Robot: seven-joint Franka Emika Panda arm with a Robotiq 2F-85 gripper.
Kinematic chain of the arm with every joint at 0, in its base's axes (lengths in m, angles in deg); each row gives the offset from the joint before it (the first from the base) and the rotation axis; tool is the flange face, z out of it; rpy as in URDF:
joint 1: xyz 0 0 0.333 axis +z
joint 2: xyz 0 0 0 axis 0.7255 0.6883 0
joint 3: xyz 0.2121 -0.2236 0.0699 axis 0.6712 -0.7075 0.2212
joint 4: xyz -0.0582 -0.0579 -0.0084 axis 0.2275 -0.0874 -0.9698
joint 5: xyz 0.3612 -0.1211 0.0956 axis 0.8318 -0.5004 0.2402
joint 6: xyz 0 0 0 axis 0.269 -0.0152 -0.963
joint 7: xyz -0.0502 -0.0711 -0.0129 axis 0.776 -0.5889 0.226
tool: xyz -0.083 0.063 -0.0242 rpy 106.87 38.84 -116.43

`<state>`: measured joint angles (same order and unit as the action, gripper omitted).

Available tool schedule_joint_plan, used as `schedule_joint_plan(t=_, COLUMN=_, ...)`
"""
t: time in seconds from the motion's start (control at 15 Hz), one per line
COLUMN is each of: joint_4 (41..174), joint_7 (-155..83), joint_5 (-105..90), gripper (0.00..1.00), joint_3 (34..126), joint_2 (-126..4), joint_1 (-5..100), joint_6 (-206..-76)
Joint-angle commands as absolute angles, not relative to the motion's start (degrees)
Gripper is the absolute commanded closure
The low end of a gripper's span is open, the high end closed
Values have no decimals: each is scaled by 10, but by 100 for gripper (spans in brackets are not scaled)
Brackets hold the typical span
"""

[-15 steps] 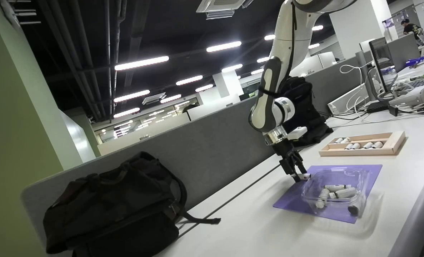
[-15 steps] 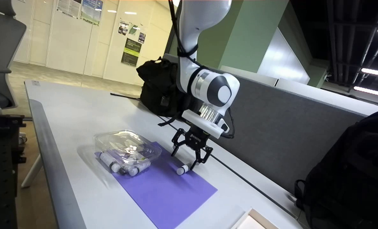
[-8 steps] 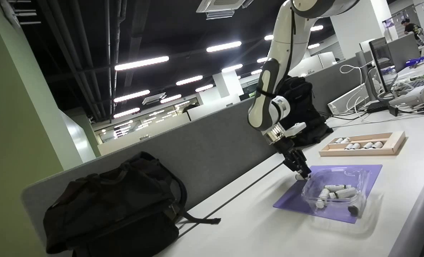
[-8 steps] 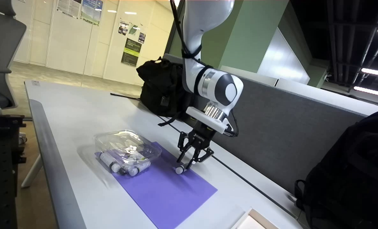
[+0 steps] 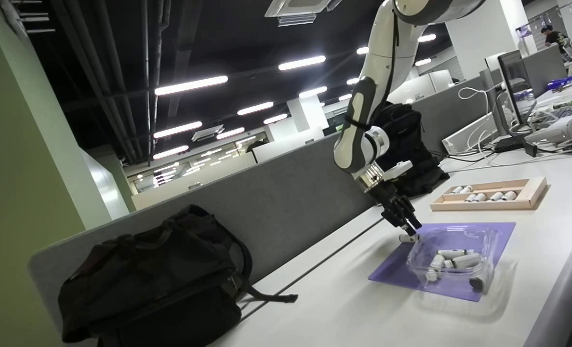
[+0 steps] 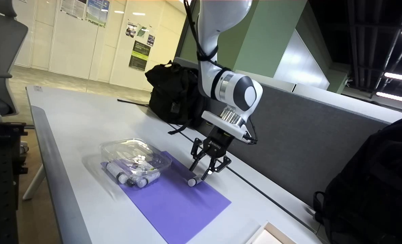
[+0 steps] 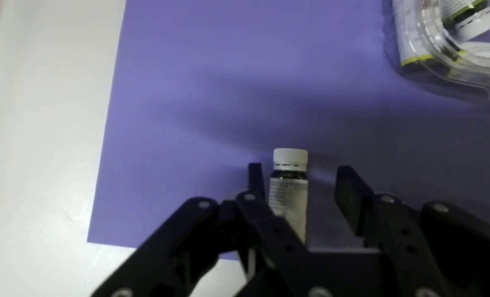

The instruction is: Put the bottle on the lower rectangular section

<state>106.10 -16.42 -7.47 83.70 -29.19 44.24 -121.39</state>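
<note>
Black end effector [image 7: 301, 171], jaws apart, hangs over the bottle [image 7: 289, 194], a white-capped cylinder lying on the purple mat [image 7: 228, 49], near its edge. Nearby, a clear, round-cornered tub [image 6: 129, 149] holds other bottles [image 5: 465, 260]; farther off, a wooden-framed tray [image 5: 483, 206] rests on the smooth bench [image 5: 334, 308].

Bottle [image 7: 289, 194] white-capped, pale-labelled — mat [image 7: 187, 53] plain purple, claw [image 7: 301, 178] black — tray [image 5: 488, 206] light tan.

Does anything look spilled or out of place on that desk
No spill shows. One capped bottle lies on its side near the edge of the purple mat, apart from the bottles jumbled in the clear container, so it looks stray.
</note>
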Motion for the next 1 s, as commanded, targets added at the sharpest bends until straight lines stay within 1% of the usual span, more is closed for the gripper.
schedule_joint_plan(t=0.0, joint_4=1045, joint_7=-177, joint_5=-83, gripper=20, joint_3=840, joint_2=-281, joint_1=442, joint_6=-1202)
schedule_joint_plan(t=0.13, joint_4=1047, joint_7=-175, joint_5=-84, gripper=5, joint_3=840, joint_2=-277, joint_1=442, joint_6=-1211)
schedule_joint_plan(t=0.2, joint_4=1049, joint_7=-174, joint_5=-86, gripper=1, joint_3=840, joint_2=-274, joint_1=442, joint_6=-1219)
schedule_joint_plan(t=0.33, joint_4=1056, joint_7=-168, joint_5=-86, gripper=0, joint_3=843, joint_2=-272, joint_1=441, joint_6=-1244)
schedule_joint_plan(t=0.4, joint_4=1067, joint_7=-163, joint_5=-87, gripper=29, joint_3=845, joint_2=-276, joint_1=440, joint_6=-1278)
schedule_joint_plan(t=0.47, joint_4=1074, joint_7=-162, joint_5=-90, gripper=25, joint_3=846, joint_2=-279, joint_1=442, joint_6=-1304)
schedule_joint_plan(t=0.53, joint_4=1079, joint_7=-160, joint_5=-91, gripper=27, joint_3=847, joint_2=-281, joint_1=442, joint_6=-1325)
schedule_joint_plan(t=0.6, joint_4=1082, joint_7=-159, joint_5=-92, gripper=33, joint_3=849, joint_2=-283, joint_1=442, joint_6=-1342)
schedule_joint_plan(t=0.67, joint_4=1083, joint_7=-161, joint_5=-90, gripper=43, joint_3=850, joint_2=-284, joint_1=442, joint_6=-1351)
schedule_joint_plan(t=0.73, joint_4=1083, joint_7=-166, joint_5=-88, gripper=50, joint_3=850, joint_2=-283, joint_1=442, joint_6=-1355)
schedule_joint_plan(t=0.87, joint_4=1072, joint_7=-178, joint_5=-83, gripper=65, joint_3=848, joint_2=-280, joint_1=444, joint_6=-1329)
schedule_joint_plan(t=0.93, joint_4=1062, joint_7=-186, joint_5=-78, gripper=71, joint_3=848, joint_2=-277, joint_1=443, joint_6=-1290)
